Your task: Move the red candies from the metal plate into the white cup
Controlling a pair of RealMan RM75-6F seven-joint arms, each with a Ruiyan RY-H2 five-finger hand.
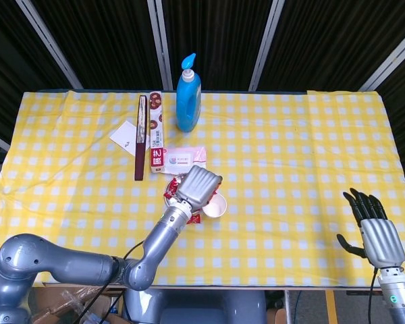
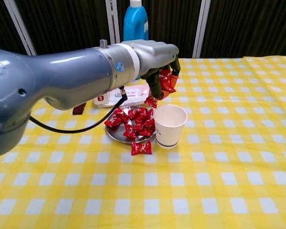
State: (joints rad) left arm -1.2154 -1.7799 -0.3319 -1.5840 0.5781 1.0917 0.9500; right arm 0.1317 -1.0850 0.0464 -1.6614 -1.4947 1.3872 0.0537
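- the left hand [image 2: 155,59] grips a small cluster of red candies [image 2: 166,82], fingers curled around them, raised off the worktop.
- the white cup [image 2: 169,125] stands just below and slightly to the right of the hand; the metal plate [image 2: 115,134] with remaining candies lies below-left.
- the right hand [image 1: 376,233] rests open, well apart.

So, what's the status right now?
Left robot hand holds red candies above white cup. Right robot hand open, idle. More on metal plate; one stray candy on cloth.
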